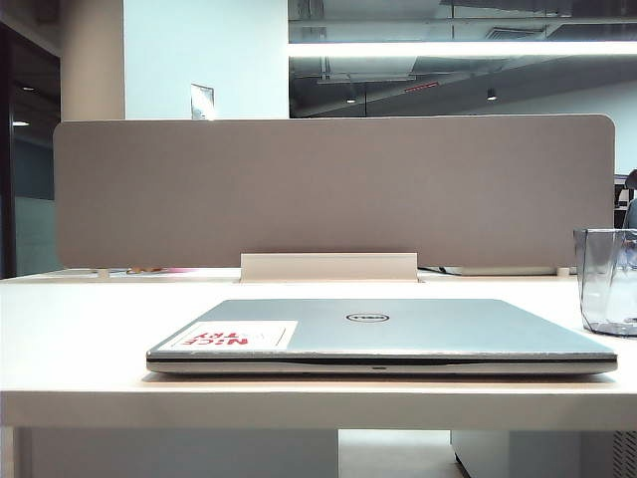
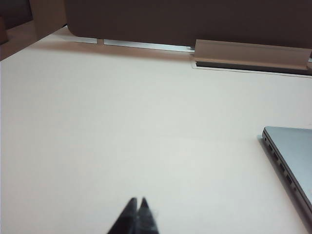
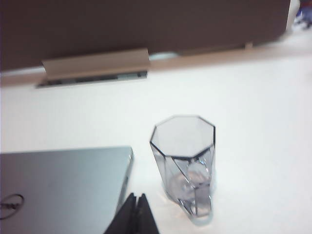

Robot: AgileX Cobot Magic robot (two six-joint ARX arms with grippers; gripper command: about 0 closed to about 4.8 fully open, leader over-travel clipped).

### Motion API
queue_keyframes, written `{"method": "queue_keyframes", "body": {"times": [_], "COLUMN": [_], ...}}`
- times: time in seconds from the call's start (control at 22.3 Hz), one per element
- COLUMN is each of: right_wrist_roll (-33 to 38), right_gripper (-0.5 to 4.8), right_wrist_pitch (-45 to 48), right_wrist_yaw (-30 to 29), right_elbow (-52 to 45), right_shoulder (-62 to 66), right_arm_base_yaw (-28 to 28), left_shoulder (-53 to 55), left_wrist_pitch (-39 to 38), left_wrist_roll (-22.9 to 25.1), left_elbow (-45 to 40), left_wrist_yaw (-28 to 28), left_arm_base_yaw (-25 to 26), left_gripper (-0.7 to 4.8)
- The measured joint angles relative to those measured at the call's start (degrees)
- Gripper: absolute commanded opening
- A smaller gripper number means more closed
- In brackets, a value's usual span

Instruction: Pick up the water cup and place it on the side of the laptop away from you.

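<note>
The closed silver-grey laptop (image 1: pixel 383 337) lies flat at the table's front, a round logo and a white sticker with red lettering on its lid. The clear, faceted water cup (image 1: pixel 606 282) stands upright to its right, cut by the frame edge. In the right wrist view the cup (image 3: pixel 186 163) stands beside the laptop's corner (image 3: pixel 63 187), its handle turned toward the camera. My right gripper (image 3: pixel 136 196) is shut and empty, hovering short of the cup near the laptop's edge. My left gripper (image 2: pixel 138 200) is shut over bare table, left of the laptop (image 2: pixel 292 163). Neither gripper shows in the exterior view.
A grey partition panel (image 1: pixel 333 189) runs along the table's far edge, with a white cable-tray cover (image 1: pixel 328 267) at its foot behind the laptop. A strip of bare table (image 1: pixel 328 290) lies between laptop and panel.
</note>
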Motion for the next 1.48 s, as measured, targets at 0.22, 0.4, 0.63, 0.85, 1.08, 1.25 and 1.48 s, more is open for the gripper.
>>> {"method": "queue_keyframes", "body": {"times": [0.22, 0.4, 0.63, 0.85, 1.08, 1.25, 1.48], "right_wrist_roll": [-0.15, -0.15, -0.15, -0.17, -0.17, -0.17, -0.22], "right_gripper": [-0.03, -0.03, -0.03, -0.03, -0.03, -0.03, -0.02], "right_wrist_pitch": [5.38, 9.66, 13.49, 21.84, 26.75, 28.41, 28.35], "right_wrist_yaw": [0.57, 0.57, 0.90, 3.02, 5.66, 5.88, 8.04], "right_elbow": [1.60, 1.62, 1.66, 1.75, 2.14, 3.98, 6.88], "right_shoulder": [13.70, 23.15, 31.41, 42.32, 48.94, 52.76, 55.98], "right_arm_base_yaw": [0.00, 1.14, 3.61, 5.70, 5.53, 5.49, 5.38], "left_shoulder": [0.00, 0.00, 0.00, 0.00, 0.00, 0.00, 0.00], "left_wrist_pitch": [0.00, 0.00, 0.00, -0.17, -0.46, -0.61, -0.83], "left_wrist_roll": [0.00, 0.00, 0.00, 0.00, 0.00, 0.00, 0.00], "left_elbow": [0.00, 0.00, 0.00, 0.00, 0.00, 0.00, 0.00], "left_wrist_yaw": [0.00, 0.00, 0.00, 0.04, 0.04, 0.04, 0.04], "left_arm_base_yaw": [0.00, 0.00, 0.00, 0.00, 0.00, 0.00, 0.00], "left_gripper": [-0.05, -0.05, -0.06, -0.05, -0.05, -0.05, -0.05]}}
